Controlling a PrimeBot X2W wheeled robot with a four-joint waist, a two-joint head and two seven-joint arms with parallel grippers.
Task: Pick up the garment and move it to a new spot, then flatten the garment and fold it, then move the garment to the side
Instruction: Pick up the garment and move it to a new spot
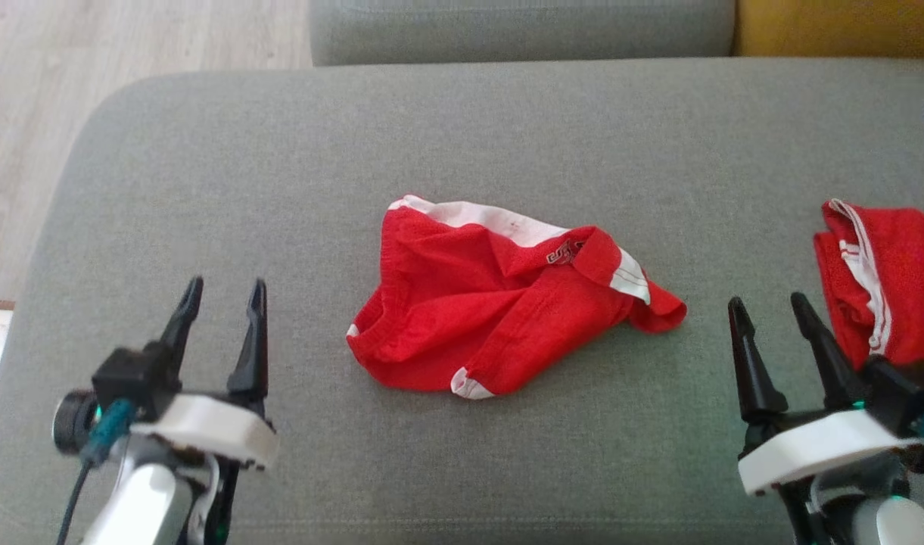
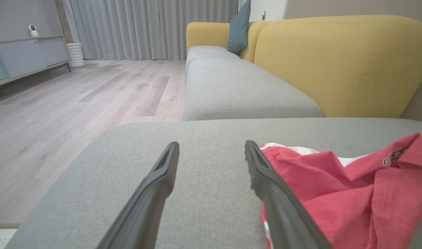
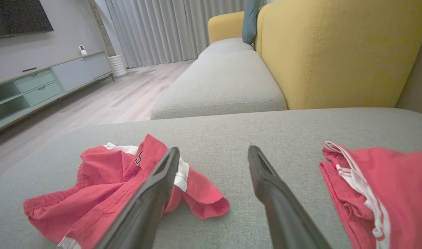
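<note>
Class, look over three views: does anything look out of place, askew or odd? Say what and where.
The red garment at the middle of the grey cushion lies crumpled, one edge flipped over, not flat. A second red garment lies folded at far right. Nothing looks spilled or damaged.

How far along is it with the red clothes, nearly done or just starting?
Looks early. The red garment in the middle of the grey cushion lies crumpled, not flattened or folded. Nothing is in hand: the left hand and right hand are open, either side of it. Flattening, folding and moving aside seem to remain. A second red garment at the right looks tidier, perhaps done already.
</note>
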